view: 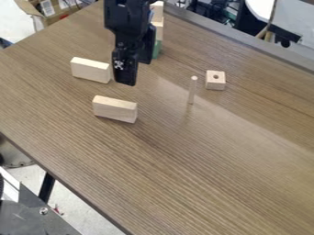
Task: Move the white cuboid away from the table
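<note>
Your black two-finger claw (137,74) hangs parted and empty, the removal seemingly all ahead, its target, likely the pale rectangular wooden block (114,109) at 7 o'clock or the twin block (90,70) at 9, on the brown wood-grain table (208,170).

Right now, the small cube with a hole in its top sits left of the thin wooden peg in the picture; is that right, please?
Not quite: the camera view shows the small cube to the right of the thin wooden peg; its top does have a hole.

no readable text, no legible labels, no clear numbers or signs
</note>
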You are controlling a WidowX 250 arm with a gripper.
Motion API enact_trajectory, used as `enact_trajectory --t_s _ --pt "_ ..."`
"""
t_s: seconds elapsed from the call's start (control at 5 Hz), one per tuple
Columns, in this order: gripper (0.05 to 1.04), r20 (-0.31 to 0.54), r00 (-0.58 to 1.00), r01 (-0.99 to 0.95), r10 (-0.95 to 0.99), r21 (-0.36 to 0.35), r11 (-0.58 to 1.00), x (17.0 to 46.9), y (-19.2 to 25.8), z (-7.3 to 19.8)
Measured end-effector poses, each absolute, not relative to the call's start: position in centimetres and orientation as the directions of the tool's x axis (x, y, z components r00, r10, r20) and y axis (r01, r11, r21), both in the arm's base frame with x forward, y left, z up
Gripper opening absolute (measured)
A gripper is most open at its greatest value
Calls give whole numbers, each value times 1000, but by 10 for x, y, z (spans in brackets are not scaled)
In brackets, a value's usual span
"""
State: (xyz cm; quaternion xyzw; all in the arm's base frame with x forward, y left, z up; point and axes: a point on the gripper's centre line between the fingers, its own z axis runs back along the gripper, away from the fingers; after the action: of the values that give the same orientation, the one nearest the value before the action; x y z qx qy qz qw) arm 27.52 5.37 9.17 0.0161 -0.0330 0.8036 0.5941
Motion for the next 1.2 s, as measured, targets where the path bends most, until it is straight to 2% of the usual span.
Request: enact_trajectory --t_s 0.2,0.4,1.0,1.2 --pt "999 68 -292 -956 954 -3 -293 272 53 84" --pt "999 79 -294 -956 953 -17 -294 271 54 79" --pt "999 115 -252 -967 961 13 -255 258 54 66" --pt "999 128 -267 -963 955 -5 -268 254 55 58"
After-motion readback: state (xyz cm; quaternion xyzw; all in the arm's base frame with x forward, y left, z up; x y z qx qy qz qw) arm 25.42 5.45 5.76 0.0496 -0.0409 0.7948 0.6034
